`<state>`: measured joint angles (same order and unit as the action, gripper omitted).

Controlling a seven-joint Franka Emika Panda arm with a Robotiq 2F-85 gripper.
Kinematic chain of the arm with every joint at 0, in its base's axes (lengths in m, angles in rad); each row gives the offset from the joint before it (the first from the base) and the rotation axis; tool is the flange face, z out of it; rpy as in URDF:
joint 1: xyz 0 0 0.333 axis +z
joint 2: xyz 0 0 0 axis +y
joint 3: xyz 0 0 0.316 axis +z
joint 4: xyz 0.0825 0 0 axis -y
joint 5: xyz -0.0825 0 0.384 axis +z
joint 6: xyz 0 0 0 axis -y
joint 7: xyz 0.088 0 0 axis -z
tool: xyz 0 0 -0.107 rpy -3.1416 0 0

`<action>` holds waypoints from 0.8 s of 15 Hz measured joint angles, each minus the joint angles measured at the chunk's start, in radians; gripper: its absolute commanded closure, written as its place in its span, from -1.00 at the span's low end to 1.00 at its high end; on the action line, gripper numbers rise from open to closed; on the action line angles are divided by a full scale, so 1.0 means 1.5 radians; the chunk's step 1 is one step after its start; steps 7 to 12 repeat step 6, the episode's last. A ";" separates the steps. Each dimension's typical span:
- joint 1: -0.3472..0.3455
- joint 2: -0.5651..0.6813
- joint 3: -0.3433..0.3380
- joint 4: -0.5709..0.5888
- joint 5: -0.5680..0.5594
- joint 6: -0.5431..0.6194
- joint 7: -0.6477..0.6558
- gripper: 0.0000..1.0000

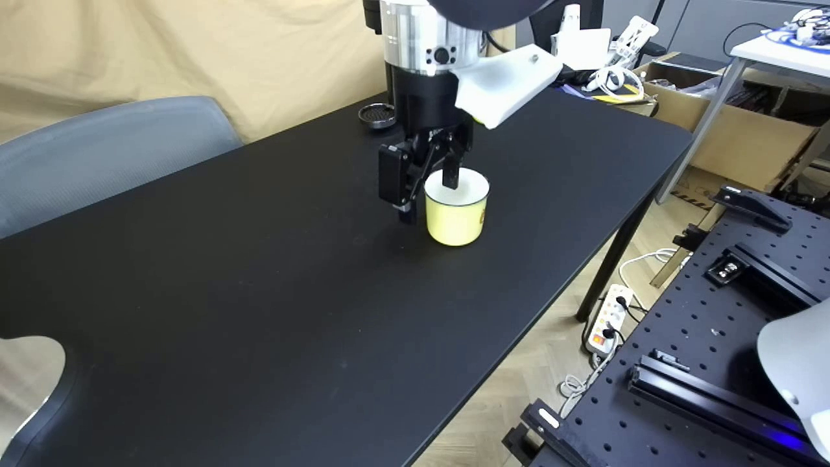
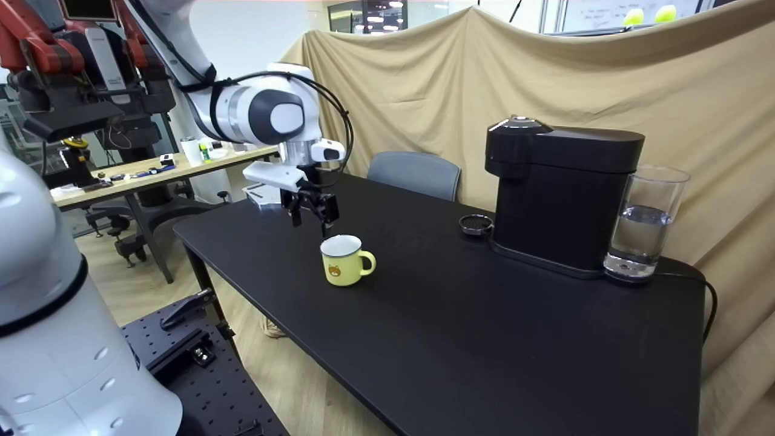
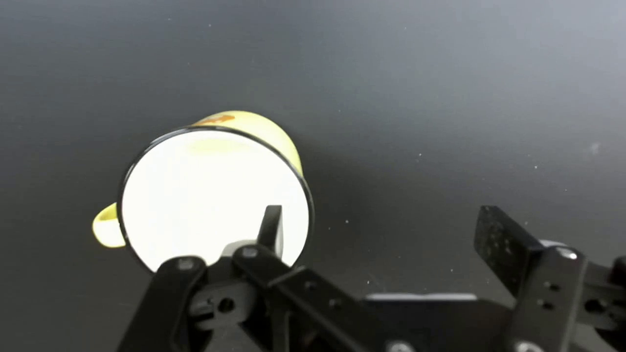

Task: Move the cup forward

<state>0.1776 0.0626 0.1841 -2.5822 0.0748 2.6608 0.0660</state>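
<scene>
In an exterior view, the cup (image 1: 454, 224) stands upright on the black bench (image 1: 259, 292), a chair (image 1: 117, 155) and curtain (image 1: 194, 58) beyond, a power strip (image 1: 608, 319) on the floor (image 1: 532, 370). In an exterior view, a coffee machine (image 2: 563, 206) shares the bench. In the wrist view, the hand (image 3: 381, 208) is spread wide, one finger (image 3: 270, 230) over or inside the cup, the other over the bench.
</scene>
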 measured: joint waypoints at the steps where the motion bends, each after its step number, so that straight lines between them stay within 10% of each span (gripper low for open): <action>1: 0.000 -0.014 -0.003 0.000 -0.022 -0.003 0.017 -1.00; 12: -0.003 -0.068 -0.008 0.001 -0.099 -0.014 0.081 -1.00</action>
